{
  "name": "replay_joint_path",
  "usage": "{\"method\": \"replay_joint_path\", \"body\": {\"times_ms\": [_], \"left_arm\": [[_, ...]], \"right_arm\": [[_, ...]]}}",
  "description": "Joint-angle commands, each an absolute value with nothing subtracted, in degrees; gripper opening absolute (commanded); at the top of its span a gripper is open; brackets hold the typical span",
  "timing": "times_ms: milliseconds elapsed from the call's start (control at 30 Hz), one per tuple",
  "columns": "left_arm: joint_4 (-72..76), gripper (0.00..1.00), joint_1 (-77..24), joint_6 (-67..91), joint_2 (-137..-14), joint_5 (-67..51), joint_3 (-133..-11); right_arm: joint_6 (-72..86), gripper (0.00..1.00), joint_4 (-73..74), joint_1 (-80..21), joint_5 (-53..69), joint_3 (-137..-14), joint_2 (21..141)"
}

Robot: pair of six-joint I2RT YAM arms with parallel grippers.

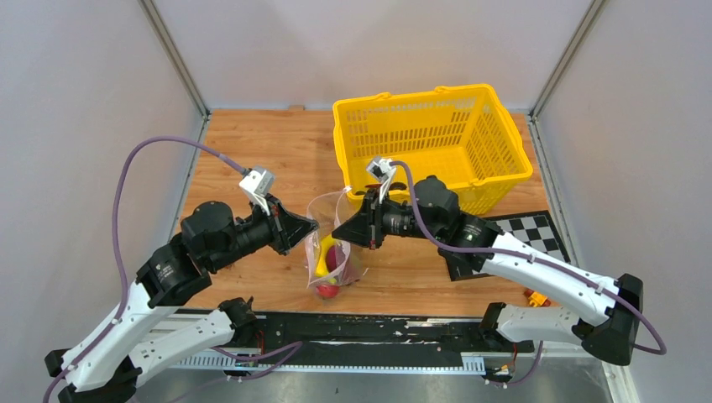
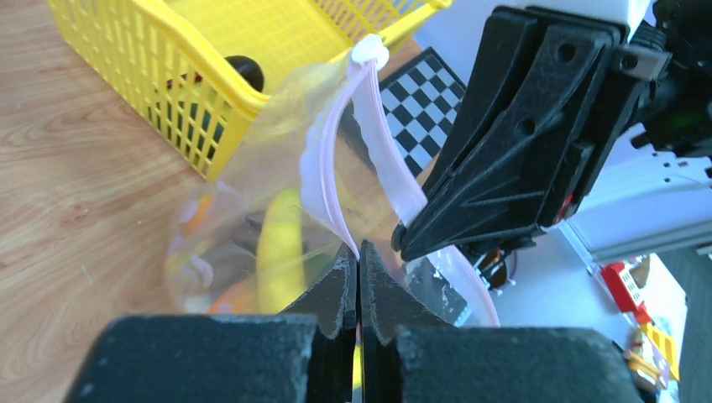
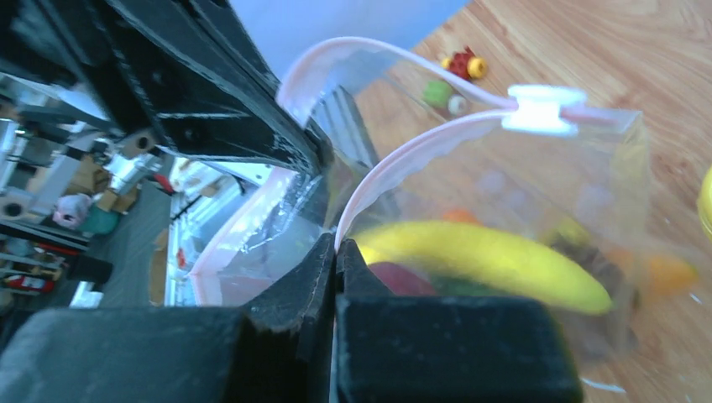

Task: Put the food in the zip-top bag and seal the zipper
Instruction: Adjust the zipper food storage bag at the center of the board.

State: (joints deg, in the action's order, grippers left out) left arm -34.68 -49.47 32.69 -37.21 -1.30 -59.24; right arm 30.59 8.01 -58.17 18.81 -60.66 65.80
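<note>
Fingers pressed tight: my left gripper (image 2: 358,256) and my right gripper (image 3: 336,250) each pinch one side of the thin pink zipper (image 2: 323,168) on the one clear, floppy zip-top bag (image 1: 334,220) hanging between them. Inside, just past my fingertips, the food shows: one smooth curved yellow banana (image 3: 491,264) and one red piece (image 1: 329,290). Only the top view shows the one yellow mesh basket (image 1: 504,159) whole, behind my fingers.

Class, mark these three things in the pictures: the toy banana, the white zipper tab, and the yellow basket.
toy banana (image 3: 487,260): right wrist view, middle of its yellow body
white zipper tab (image 3: 541,109): right wrist view, centre of the tab
yellow basket (image 1: 420,95): top external view, its far rim
</note>
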Motion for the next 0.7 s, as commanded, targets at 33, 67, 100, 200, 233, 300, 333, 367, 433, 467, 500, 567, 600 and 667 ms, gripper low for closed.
{"method": "replay_joint_path", "body": {"times_ms": [33, 67, 100, 200, 233, 300, 333, 367, 433, 467, 500, 567, 600, 667], "left_arm": [[-35.49, 0.03, -49.57, 29.71, -38.22, -6.5, -64.53], [-35.96, 0.05, -49.57, 29.36, -38.51, -6.69, -64.85], [-36.48, 0.07, -49.57, 28.88, -39.01, -6.92, -65.09], [-38.46, 0.12, -49.57, 28.06, -41.3, -7.53, -64.85], [-38.62, 0.14, -49.57, 28.18, -42.03, -7.94, -64.33], [-37.52, 0.2, -49.55, 28.57, -43.41, -8.64, -62.6], [-36.43, 0.24, -49.57, 28.77, -43.82, -9.07, -61.45], [-35.14, 0.25, -49.57, 28.99, -44.11, -9.65, -60.25], [-33.0, 0.31, -49.52, 29.09, -44.55, -11.16, -58.56], [-32.36, 0.37, -49.56, 29.12, -44.68, -11.7, -57.94], [-31.9, 0.42, -49.57, 29.15, -44.65, -12.32, -57.66], [-31.07, 0.5, -49.55, 28.97, -44.22, -13.35, -57.4], [-30.76, 0.54, -49.55, 28.86, -43.88, -13.81, -57.32], [-30.46, 0.61, -49.57, 28.52, -42.92, -14.26, -57.35]], "right_arm": [[38.96, 0.0, -10.51, -57.72, 28.84, -57.13, 62.0], [39.66, 0.0, -12.6, -57.74, 31.83, -56.91, 61.85], [39.64, 0.0, -13.81, -57.74, 33.71, -56.91, 61.52], [37.14, 0.0, -2.98, -58.09, 22.14, -56.49, 59.39], [37.52, 0.0, 1.57, -58.03, 15.97, -55.85, 58.82], [40.02, 0.0, 6.93, -57.71, 5.96, -54.13, 57.93], [41.56, 0.0, 7.04, -57.48, 3.48, -52.48, 57.29], [43.11, 0.0, 5.54, -57.34, 1.75, -50.64, 56.66], [47.37, 0.0, 2.38, -57.06, -1.55, -46.52, 55.23], [48.65, 0.0, 1.31, -56.78, -2.49, -45.28, 54.94], [49.22, 0.0, 0.61, -56.5, -3.05, -44.24, 54.78], [49.68, 0.0, 1.23, -56.19, -4.06, -44.39, 55.16], [49.61, 0.0, 1.4, -56.06, -4.12, -44.62, 55.49], [49.51, 0.0, 1.38, -55.99, -3.61, -45.13, 56.21]]}}
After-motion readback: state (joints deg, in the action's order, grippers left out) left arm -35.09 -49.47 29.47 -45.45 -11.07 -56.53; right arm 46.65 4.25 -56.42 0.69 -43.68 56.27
